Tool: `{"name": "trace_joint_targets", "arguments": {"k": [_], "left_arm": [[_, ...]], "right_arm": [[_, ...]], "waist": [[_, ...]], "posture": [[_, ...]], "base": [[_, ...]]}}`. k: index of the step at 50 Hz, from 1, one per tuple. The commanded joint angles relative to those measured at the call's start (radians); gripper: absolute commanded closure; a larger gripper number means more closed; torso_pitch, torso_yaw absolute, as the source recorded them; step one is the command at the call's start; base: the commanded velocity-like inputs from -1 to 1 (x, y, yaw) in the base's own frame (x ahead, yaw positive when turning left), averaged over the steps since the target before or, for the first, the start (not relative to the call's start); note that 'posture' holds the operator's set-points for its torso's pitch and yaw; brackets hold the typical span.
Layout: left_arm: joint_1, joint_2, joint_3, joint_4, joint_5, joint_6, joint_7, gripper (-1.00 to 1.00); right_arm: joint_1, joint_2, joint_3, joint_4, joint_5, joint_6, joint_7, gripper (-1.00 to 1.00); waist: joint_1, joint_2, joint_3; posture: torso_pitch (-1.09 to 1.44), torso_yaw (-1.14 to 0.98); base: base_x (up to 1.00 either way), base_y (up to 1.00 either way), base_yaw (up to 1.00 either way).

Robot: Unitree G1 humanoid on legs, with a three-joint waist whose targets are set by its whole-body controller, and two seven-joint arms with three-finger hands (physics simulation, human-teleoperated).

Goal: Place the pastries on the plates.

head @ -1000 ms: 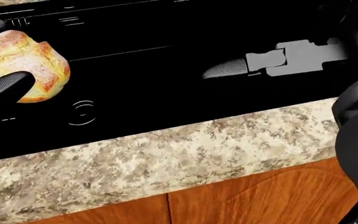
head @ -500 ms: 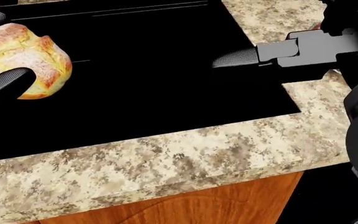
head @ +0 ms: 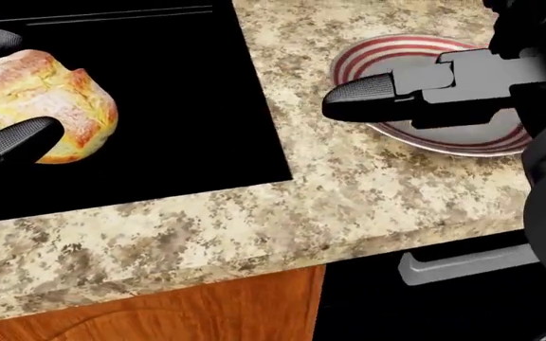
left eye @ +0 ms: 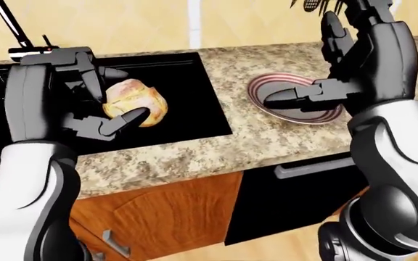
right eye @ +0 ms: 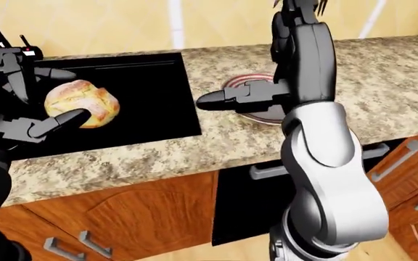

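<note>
Left robot hand (left eye: 96, 103) pinches golden crusty round pastry (left eye: 135, 102) over black cooktop (left eye: 187, 103). Right robot hand (left eye: 340, 81), fingers spread, empty, above red-striped round plate (head: 387, 50) on speckled granite surface (head: 254, 220). Plate bare; pastry not yet placed.

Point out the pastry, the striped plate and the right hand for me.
pastry (left eye: 138, 100): left-eye view, on its golden crust between the left hand's fingers.
plate (head: 379, 50): head view, on its red-striped rim.
right hand (head: 425, 89): head view, on the extended finger over the plate.

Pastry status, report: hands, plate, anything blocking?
Left hand shut on pastry, over black stove. Right hand open, empty, hanging above striped plate. Plate bare; right hand in the way.
</note>
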Motion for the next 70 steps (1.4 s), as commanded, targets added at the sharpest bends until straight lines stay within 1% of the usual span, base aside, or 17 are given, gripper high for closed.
{"name": "trace_joint_targets", "arguments": {"k": [1, 10, 14, 15, 28, 30, 36, 40, 41, 46, 51, 55, 58, 60, 62, 67, 70], "left_arm": [[-0.03, 0.015, 0.025, -0.024, 0.017, -0.039, 0.012, 1.0], [-0.046, 0.024, 0.032, -0.023, 0.014, -0.03, 0.013, 1.0], [-0.048, 0.026, 0.031, -0.022, 0.012, -0.031, 0.015, 1.0], [-0.045, 0.026, 0.033, -0.024, 0.011, -0.032, 0.015, 1.0], [-0.036, 0.02, 0.021, -0.014, 0.025, -0.05, 0.015, 1.0], [-0.033, 0.018, 0.021, -0.016, 0.028, -0.052, 0.014, 1.0], [-0.035, 0.021, 0.027, -0.02, 0.028, -0.046, 0.008, 1.0], [-0.045, 0.018, 0.016, -0.007, 0.034, -0.052, 0.01, 1.0], [-0.045, 0.018, 0.016, -0.009, 0.033, -0.05, 0.009, 1.0], [-0.042, 0.019, 0.023, -0.015, 0.033, -0.047, 0.005, 1.0], [-0.033, 0.017, 0.024, -0.017, 0.036, -0.052, 0.004, 1.0], [-0.033, 0.016, 0.022, -0.018, 0.036, -0.051, 0.004, 1.0], [-0.029, 0.016, 0.022, -0.02, 0.038, -0.052, 0.002, 1.0], [-0.028, 0.015, 0.021, -0.024, 0.039, -0.049, 0.0, 1.0], [-0.029, 0.015, 0.022, -0.024, 0.04, -0.048, 0.0, 1.0], [-0.031, 0.014, 0.024, -0.023, 0.042, -0.048, -0.002, 1.0], [-0.033, 0.017, 0.023, -0.021, 0.044, -0.047, -0.003, 1.0]], "right_arm": [[-0.028, -0.003, 0.005, -0.022, 0.002, -0.04, 0.006, -1.0], [-0.05, -0.013, 0.002, -0.02, 0.004, -0.024, 0.011, -1.0], [-0.057, -0.016, 0.013, -0.014, -0.009, -0.032, 0.016, -1.0], [-0.053, -0.016, 0.014, -0.017, -0.012, -0.032, 0.017, -1.0], [-0.016, 0.001, 0.015, -0.027, -0.038, -0.041, 0.037, -1.0], [-0.022, 0.002, 0.014, -0.031, -0.037, -0.037, 0.04, -1.0], [-0.033, 0.005, 0.012, -0.024, -0.041, -0.033, 0.039, -1.0], [-0.038, -0.004, 0.02, -0.008, -0.05, -0.032, 0.037, -1.0], [-0.039, 0.004, 0.016, -0.01, -0.047, -0.032, 0.037, -1.0], [-0.026, -0.003, 0.041, -0.016, -0.077, -0.037, 0.068, -1.0], [-0.021, 0.007, 0.032, -0.034, -0.085, -0.023, 0.08, -1.0], [-0.017, 0.01, 0.028, -0.044, -0.087, -0.02, 0.083, -1.0], [-0.011, 0.016, 0.023, -0.042, -0.088, -0.025, 0.082, -1.0], [-0.008, 0.019, 0.026, -0.034, -0.094, -0.039, 0.074, -1.0], [-0.004, 0.017, 0.028, -0.026, -0.097, -0.049, 0.074, -1.0], [-0.013, 0.017, 0.022, -0.029, -0.093, -0.039, 0.071, -1.0], [-0.015, 0.013, 0.019, -0.032, -0.091, -0.031, 0.072, -1.0]], "waist": [[0.005, 0.011, -0.015], [0.005, 0.113, -0.012], [0.007, -0.045, -0.011], [0.009, 0.003, 0.016], [-0.01, 0.065, -0.035], [-0.017, 0.099, 0.012], [0.018, 0.074, -0.005], [0.021, -0.061, -0.029], [0.022, -0.023, 0.01], [-0.008, 0.075, -0.023], [-0.003, 0.053, 0.025], [0.011, 0.026, 0.008], [0.014, -0.04, -0.008], [0.016, -0.024, 0.029], [0.014, -0.022, -0.014], [0.002, 0.052, -0.007], [0.003, 0.031, -0.024]], "posture": [[0.0, 0.0], [0.0, 0.0], [0.0, 0.0], [0.0, 0.0], [0.0, 0.0], [0.0, 0.0], [0.0, 0.0], [0.0, 0.0], [0.0, 0.0], [0.0, 0.0], [0.0, 0.0], [0.0, 0.0], [0.0, 0.0], [0.0, 0.0], [0.0, 0.0], [0.0, 0.0], [0.0, 0.0]], "base": [[0.0, -0.88, 0.0], [0.0, -0.77, 0.0], [0.0, 0.0, 0.0], [0.0, 0.0, 0.0], [0.03, -0.07, 0.0], [0.43, -0.77, 0.0], [0.39, -0.58, 0.0], [0.02, 0.0, 0.0], [0.0, 0.0, 0.0], [0.05, 0.0, 0.0], [0.47, 0.0, 0.0], [0.53, 0.0, 0.0], [0.53, 0.0, 0.0], [0.22, 0.0, 0.0], [0.0, 0.0, 0.0], [0.0, 0.0, 0.0], [0.0, 0.0, 0.0]]}}
